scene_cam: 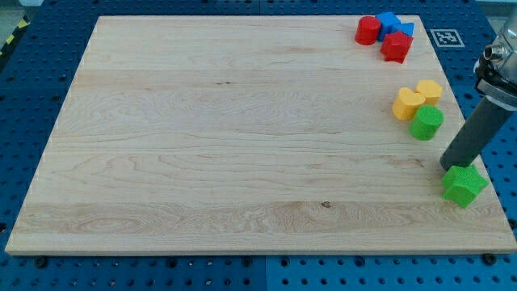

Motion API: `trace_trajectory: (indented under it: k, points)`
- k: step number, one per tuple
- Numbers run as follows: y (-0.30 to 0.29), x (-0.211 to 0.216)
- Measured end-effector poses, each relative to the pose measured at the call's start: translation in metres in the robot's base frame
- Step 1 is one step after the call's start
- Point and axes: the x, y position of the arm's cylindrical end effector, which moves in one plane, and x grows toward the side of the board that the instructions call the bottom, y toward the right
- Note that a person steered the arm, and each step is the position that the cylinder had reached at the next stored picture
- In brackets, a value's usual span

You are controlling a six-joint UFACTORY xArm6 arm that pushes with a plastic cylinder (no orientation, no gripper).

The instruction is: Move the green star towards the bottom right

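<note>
Eight small coloured blocks crowd the right side of a pale wooden board [242, 137], and my tip [447, 166] stands just above the green star-shaped block [464, 185] near the bottom right corner.

One straight dark rod slants down from the view's right edge; it carries no jaws at all, so it grips nothing and its lower end touches, or all but touches, the star's upper left side; the green star sits close to the board's right edge, a little above the bottom edge; a green round block [426, 123] lies further up that right edge, touching a yellow heart-shaped block [408, 103] with a second yellow block [430, 90] just beside it; at the top right corner a red round block [368, 30], a red star-like block [397, 46] and two blue blocks [393, 23] huddle together; around the board lies a blue perforated table [32, 97].
</note>
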Motion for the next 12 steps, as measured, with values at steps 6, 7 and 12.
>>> trace_trajectory:
  k: [6,7,12]
  points:
    - [0.045,0.019]
    - [0.024,0.02]
    - [0.016,0.02]
